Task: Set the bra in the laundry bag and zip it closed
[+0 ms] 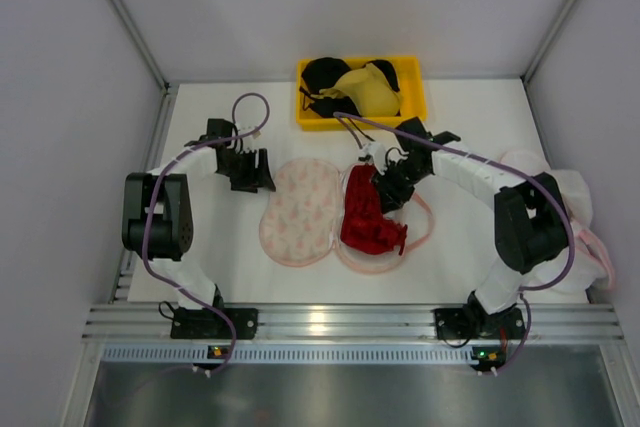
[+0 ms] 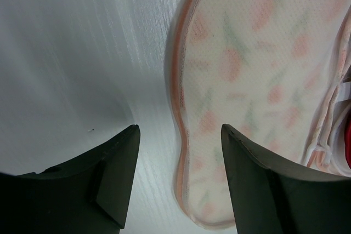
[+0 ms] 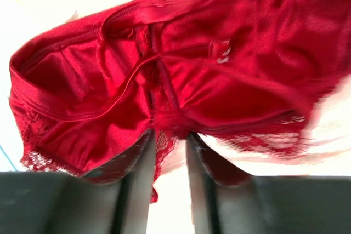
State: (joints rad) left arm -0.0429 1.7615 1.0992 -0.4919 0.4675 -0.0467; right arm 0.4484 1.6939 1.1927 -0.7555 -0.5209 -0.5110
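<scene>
The bra [image 1: 372,215], glossy red satin with lace edging and thin straps, lay crumpled on the 3 o'clock lobe of the opened laundry bag [image 1: 298,209]. The bag was a rounded two-lobed mesh with reddish print and pink trim, flat on the white desk [image 1: 250,267]. The right gripper [image 3: 170,146] was narrow, opening just above the bra's lace. The left gripper [image 2: 178,130] stood wide, holding nothing, over the bag's 10 o'clock edge.
</scene>
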